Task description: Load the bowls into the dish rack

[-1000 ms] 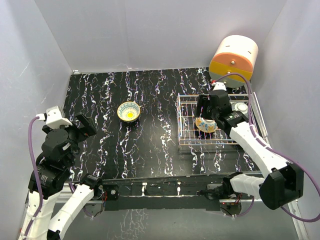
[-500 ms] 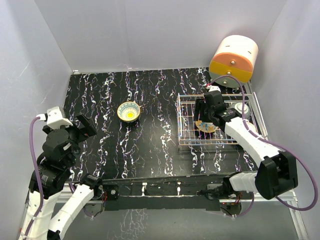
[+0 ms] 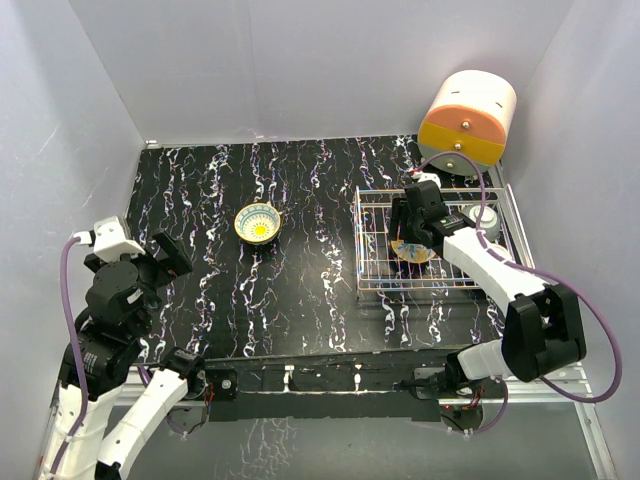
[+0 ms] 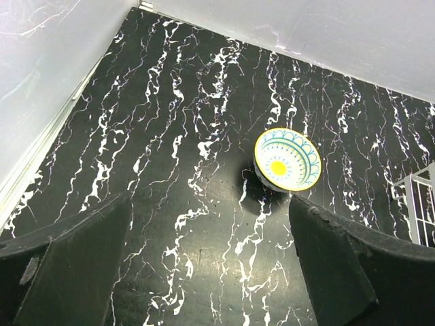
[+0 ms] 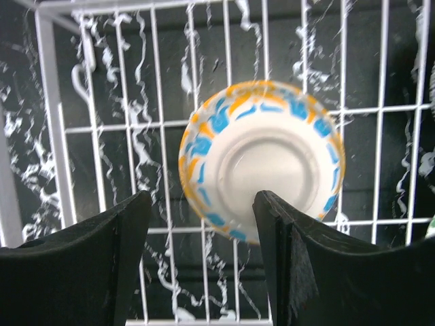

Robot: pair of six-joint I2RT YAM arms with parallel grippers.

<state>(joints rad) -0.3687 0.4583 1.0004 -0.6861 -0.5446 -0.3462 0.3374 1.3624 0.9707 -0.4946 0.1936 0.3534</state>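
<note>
Since the right tool holds its jaws well apart with nothing between them, the painted bowl beneath it appears to be let go. It rests on the wires of the dish rack, toward the rack's left and near side, with its pale base and foot ring turned to the wrist camera and blue and orange marks around its outside (whether it lies flat on its rim or leans against the bars cannot be told). By that reading this bowl counts as loaded, and the right arm is free to draw clear. One more bowl, yellow-centred with a blue pattern inside, stands upright on the black marbled desk, well apart from the rack and out ahead of the left tool. That tool's fingers gape wide and grip nothing, so this bowl looks like the likely next pick. Set against the overhead view of a moment earlier, the right arm's elbow has shifted a little inward and toward the back. Its tool has sunk a little toward the rack, and the racked bowl sits where it was. The left arm has sagged slightly, and the bowl on the desk has not moved.
</note>
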